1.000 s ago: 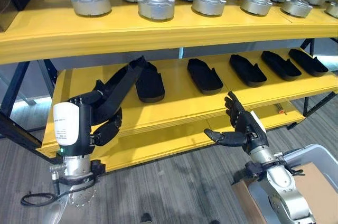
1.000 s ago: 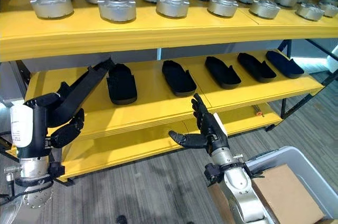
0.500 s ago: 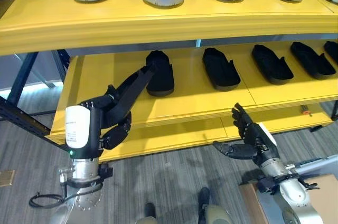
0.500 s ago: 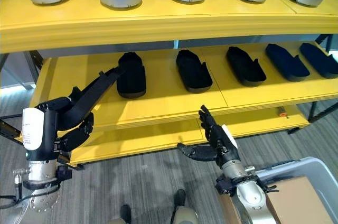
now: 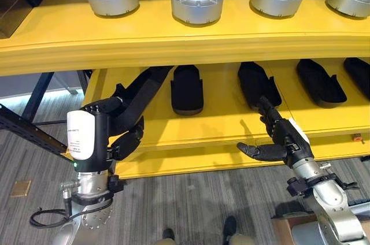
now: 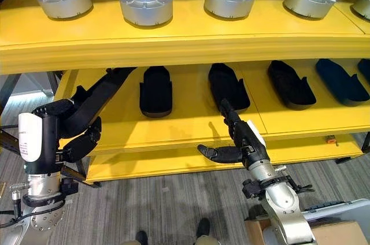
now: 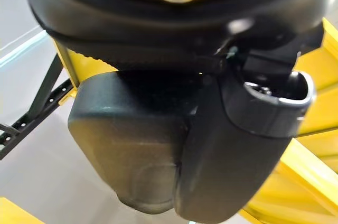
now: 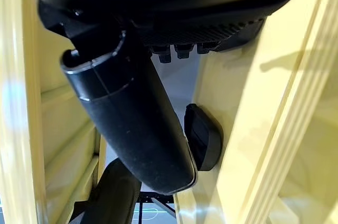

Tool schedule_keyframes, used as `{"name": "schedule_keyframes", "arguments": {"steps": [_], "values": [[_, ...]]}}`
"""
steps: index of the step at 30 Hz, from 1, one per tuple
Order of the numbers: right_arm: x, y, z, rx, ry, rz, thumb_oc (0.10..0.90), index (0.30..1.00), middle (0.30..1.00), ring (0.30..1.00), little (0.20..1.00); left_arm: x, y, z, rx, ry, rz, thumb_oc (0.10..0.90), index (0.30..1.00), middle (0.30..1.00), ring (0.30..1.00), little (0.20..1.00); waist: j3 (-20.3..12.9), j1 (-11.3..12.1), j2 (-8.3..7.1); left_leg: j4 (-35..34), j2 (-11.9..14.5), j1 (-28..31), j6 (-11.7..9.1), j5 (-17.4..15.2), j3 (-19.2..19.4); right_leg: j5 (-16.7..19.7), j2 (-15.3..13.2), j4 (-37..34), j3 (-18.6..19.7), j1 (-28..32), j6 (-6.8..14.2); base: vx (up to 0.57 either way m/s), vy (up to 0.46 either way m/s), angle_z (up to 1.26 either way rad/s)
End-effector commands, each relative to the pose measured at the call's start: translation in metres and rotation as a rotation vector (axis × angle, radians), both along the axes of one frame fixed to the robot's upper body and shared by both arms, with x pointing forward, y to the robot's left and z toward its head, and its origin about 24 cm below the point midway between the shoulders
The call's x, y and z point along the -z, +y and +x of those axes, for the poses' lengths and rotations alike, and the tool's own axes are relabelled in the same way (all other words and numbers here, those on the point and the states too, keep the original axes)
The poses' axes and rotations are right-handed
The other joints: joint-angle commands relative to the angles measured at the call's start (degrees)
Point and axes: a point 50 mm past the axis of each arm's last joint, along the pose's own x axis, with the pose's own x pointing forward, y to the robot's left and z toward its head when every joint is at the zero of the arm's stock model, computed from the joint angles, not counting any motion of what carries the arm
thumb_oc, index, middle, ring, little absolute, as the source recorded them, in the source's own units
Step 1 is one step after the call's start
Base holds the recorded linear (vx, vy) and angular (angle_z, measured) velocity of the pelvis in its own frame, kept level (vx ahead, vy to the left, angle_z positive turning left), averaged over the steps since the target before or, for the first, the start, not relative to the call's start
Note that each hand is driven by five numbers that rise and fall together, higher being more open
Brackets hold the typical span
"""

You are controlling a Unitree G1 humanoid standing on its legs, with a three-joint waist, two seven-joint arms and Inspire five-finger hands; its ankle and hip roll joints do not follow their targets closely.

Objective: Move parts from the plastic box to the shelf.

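Holding a long black part, the left hand has its fingers curled round the near end. The far end of that part goes up and in under the top board of the yellow shelf, over the middle board. It lies just beside another black part that rests flat on the middle board.

The right hand is held up in front of the edge of the middle board. Its fingers are straight and spread, its thumb sticks out to the side, and it holds nothing. Just past its fingers, a black part lies on the middle board. More black parts lie in a row further to the right.

On the top board stand round silver metal parts in rows. Low at the right, a corner of the grey plastic box shows beside a brown cardboard box. The floor is grey.
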Motion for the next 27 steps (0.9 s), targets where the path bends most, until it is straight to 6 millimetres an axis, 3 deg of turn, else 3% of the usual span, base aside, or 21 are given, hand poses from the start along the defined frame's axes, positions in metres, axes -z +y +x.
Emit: {"name": "schedule_keyframes", "arguments": {"steps": [1, 4, 8, 9, 10, 11, 13, 16, 17, 19, 20, 23, 24, 27], "values": [[-0.036, 0.003, -0.001, -0.008, -0.242, -0.005, 0.900, 1.000, 1.000, 1.000, 1.000, -0.047, 0.004, -0.012, 0.073, -0.266, -0.005, 0.400, 0.300, 0.300, 0.300, 0.300, -5.0, -1.0, -3.63, 8.6, -1.1, -0.8, 1.8, -7.3, 1.7, -1.7, 1.8, 3.1, 1.1, -2.0, -1.1, 0.13, -0.116, 0.16], [-0.035, 0.001, -0.007, -0.010, -0.251, -0.027, 0.900, 1.000, 1.000, 1.000, 1.000, -0.044, 0.003, -0.014, 0.070, -0.247, 0.034, 0.400, 0.300, 0.300, 0.300, 0.300, -5.1, -1.2, -3.18, 10.6, -0.7, -0.9, 1.5, -6.8, 1.8, -2.5, 1.8, 3.4, 1.0, -0.9, -1.7, 0.15, -0.134, 0.18], [-0.028, -0.001, -0.003, -0.023, -0.178, -0.022, 0.900, 1.000, 1.000, 1.000, 1.000, -0.038, 0.012, -0.013, -0.018, -0.226, 0.048, 0.400, 0.300, 0.300, 0.300, 0.300, -5.4, -1.5, -1.65, 16.3, 1.0, -1.8, -0.2, -3.2, 1.4, -4.7, 2.5, 4.2, 0.9, 1.0, -3.5, 0.11, -0.117, 0.05], [-0.025, -0.002, -0.003, -0.047, -0.162, -0.012, 0.900, 1.000, 1.000, 1.000, 1.000, -0.038, 0.016, -0.010, -0.048, -0.238, 0.051, 0.400, 0.300, 0.300, 0.300, 0.300, -5.6, -1.5, -1.73, 19.4, 1.3, -2.7, -0.8, -0.9, 1.5, -4.6, 2.6, 3.9, 0.3, 1.2, -4.2, 0.08, -0.127, 0.02], [-0.025, -0.002, -0.003, -0.056, -0.162, -0.013, 0.900, 1.000, 1.000, 1.000, 1.000, -0.039, 0.017, -0.010, -0.056, -0.241, 0.049, 0.400, 0.300, 0.300, 0.300, 0.300, -5.6, -1.6, -1.58, 20.9, 1.4, -2.8, -1.0, -1.5, 1.5, -4.9, 2.8, 3.9, -0.1, 1.3, -4.4, 0.07, -0.157, 0.13], [-0.024, 0.000, -0.004, -0.072, -0.158, -0.016, 0.900, 1.000, 1.000, 1.000, 1.000, -0.040, 0.019, -0.009, -0.071, -0.250, 0.039, 0.400, 0.300, 0.300, 0.300, 0.300, -5.6, -1.6, -1.56, 25.1, 1.2, -4.7, -1.6, 1.2, 1.5, -4.9, 3.1, 3.5, -0.4, 1.6, -5.1, 0.06, -0.101, 0.25], [-0.023, 0.000, -0.005, -0.068, -0.154, -0.020, 0.900, 1.000, 1.000, 1.000, 1.000, -0.039, 0.020, -0.005, -0.075, -0.251, 0.020, 0.400, 0.300, 0.300, 0.300, 0.300, -5.4, -1.6, -1.84, 28.0, 1.8, -7.6, -1.9, 2.9, 1.8, -5.0, 3.2, 2.9, -0.4, 2.5, -5.5, 0.07, -0.076, 0.27], [-0.022, 0.001, -0.003, -0.061, -0.169, -0.016, 0.900, 1.000, 1.000, 1.000, 1.000, -0.037, 0.019, 0.000, -0.092, -0.244, 0.010, 0.400, 0.300, 0.300, 0.300, 0.300, -5.0, -2.2, -0.89, 18.5, 4.4, -8.4, -2.6, 3.3, 5.8, -5.9, 3.3, 2.4, -1.9, 4.4, -4.7, 0.17, 0.152, 0.36], [-0.024, 0.004, -0.003, -0.057, -0.194, -0.028, 0.900, 1.000, 1.000, 1.000, 1.000, -0.034, 0.017, 0.002, -0.094, -0.224, 0.008, 0.400, 0.300, 0.300, 0.300, 0.300, -5.2, -2.1, 0.13, 9.4, 6.0, -9.1, -4.3, 6.6, 6.8, -6.4, 3.0, 1.5, -2.6, 6.3, -3.7, 0.15, 0.362, 0.36], [-0.023, 0.007, -0.005, -0.056, -0.191, -0.040, 0.900, 1.000, 1.000, 1.000, 1.000, -0.032, 0.016, 0.002, -0.097, -0.223, -0.005, 0.400, 0.300, 0.300, 0.300, 0.300, -4.5, -1.7, 0.34, 2.3, 8.3, -10.5, -5.9, 14.4, 7.6, -5.9, 2.0, 0.6, -3.6, 8.3, -3.3, 0.16, 0.325, 0.40], [-0.023, 0.008, -0.005, -0.052, -0.187, -0.045, 0.900, 1.000, 1.000, 1.000, 1.000, -0.031, 0.016, 0.002, -0.102, -0.225, -0.014, 0.400, 0.300, 0.300, 0.300, 0.300, -4.2, -1.4, 0.07, 1.2, 9.5, -12.1, -6.4, 15.9, 7.1, -5.6, 1.0, 0.3, -3.6, 9.0, -3.0, 0.15, 0.286, 0.23], [-0.021, 0.010, -0.005, -0.063, -0.179, -0.060, 0.900, 1.000, 1.000, 1.000, 1.000, -0.029, 0.020, 0.000, -0.124, -0.221, -0.037, 0.400, 0.300, 0.300, 0.300, 0.300, -4.0, -0.8, -0.30, 0.5, 9.7, -13.8, -6.2, 14.9, 4.3, -5.8, -1.2, 0.5, -2.7, 9.7, -2.3, 0.12, 0.318, -0.11], [-0.022, 0.011, -0.005, -0.082, -0.186, -0.062, 0.900, 1.000, 1.000, 1.000, 1.000, -0.027, 0.023, -0.003, -0.146, -0.217, -0.034, 0.400, 0.300, 0.300, 0.300, 0.300, -4.3, -0.5, -0.14, 0.4, 8.8, -13.3, -5.5, 12.7, 2.2, -5.8, -2.2, 0.7, -1.3, 9.6, -1.6, 0.12, 0.338, -0.40], [-0.024, 0.008, -0.008, -0.089, -0.184, -0.053, 0.900, 1.000, 1.000, 1.000, 1.000, -0.024, 0.025, -0.003, -0.170, -0.193, -0.034, 0.400, 0.300, 0.300, 0.300, 0.300, -5.2, -1.2, 0.36, 0.1, 7.9, -10.5, -5.2, 10.5, 3.8, -5.8, -2.7, 0.2, -1.8, 10.2, -0.9, 0.13, 0.268, -0.58]]}}
